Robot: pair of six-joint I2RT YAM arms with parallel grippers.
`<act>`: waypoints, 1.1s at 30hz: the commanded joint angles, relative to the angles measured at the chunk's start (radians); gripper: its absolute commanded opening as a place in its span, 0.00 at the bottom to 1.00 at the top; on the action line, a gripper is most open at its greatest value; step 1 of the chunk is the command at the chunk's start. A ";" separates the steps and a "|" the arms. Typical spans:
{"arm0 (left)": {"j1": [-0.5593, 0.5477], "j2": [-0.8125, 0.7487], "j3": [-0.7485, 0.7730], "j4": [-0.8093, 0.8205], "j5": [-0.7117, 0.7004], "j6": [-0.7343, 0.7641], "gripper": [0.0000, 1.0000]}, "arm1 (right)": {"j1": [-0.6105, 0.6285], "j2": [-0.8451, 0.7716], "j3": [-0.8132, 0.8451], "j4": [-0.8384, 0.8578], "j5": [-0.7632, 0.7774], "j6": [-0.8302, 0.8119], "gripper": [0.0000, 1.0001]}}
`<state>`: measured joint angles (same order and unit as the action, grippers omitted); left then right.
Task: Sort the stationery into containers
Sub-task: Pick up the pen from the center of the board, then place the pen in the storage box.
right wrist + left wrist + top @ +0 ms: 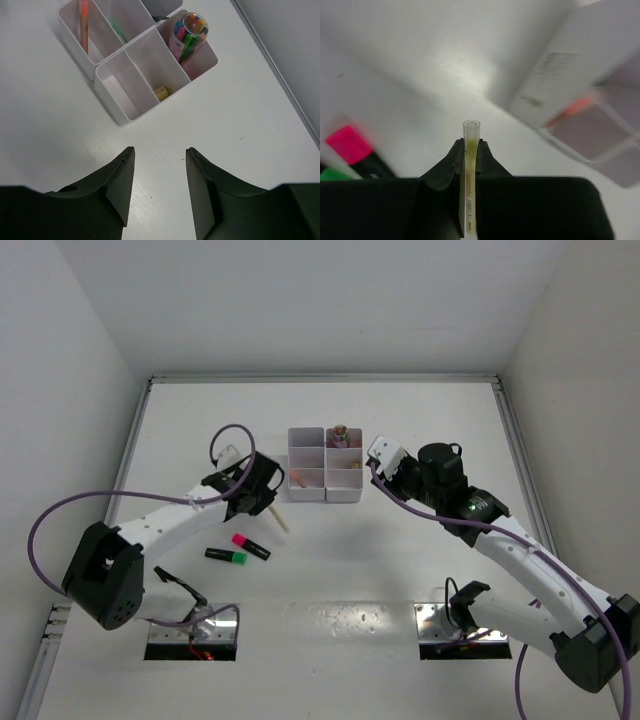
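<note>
Now the tray [120, 95] holds an orange stick [83, 25], eraser [161, 91] and clear tube [189, 30].

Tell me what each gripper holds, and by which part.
Left gripper pinches a thin yellowish stick lengthwise, one end protruding. Right gripper holds nothing.

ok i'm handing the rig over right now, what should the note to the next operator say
Left pincer: shut on a thin yellowish stick, to the left of the organiser tray, not over it.
Right pincer: open and empty, just off the tray's right side.
Done: the tray holds an orange stick, a green piece, a small yellowish piece and a clear tube of coloured bits.
Left: put the held stick in, then the pink highlighter and green highlighter, both lying on the table near the left arm.
</note>
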<state>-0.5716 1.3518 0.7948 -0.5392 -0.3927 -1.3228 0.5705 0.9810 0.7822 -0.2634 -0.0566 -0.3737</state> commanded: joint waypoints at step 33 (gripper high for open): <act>-0.376 0.432 0.610 -0.004 -0.988 0.085 0.00 | -0.003 0.001 -0.012 0.044 0.026 -0.002 0.46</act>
<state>-0.9493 1.7523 1.4017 -0.5362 -1.3468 -1.1984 0.5491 0.9817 0.7612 -0.2840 -0.0036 -0.3641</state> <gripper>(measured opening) 0.102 0.458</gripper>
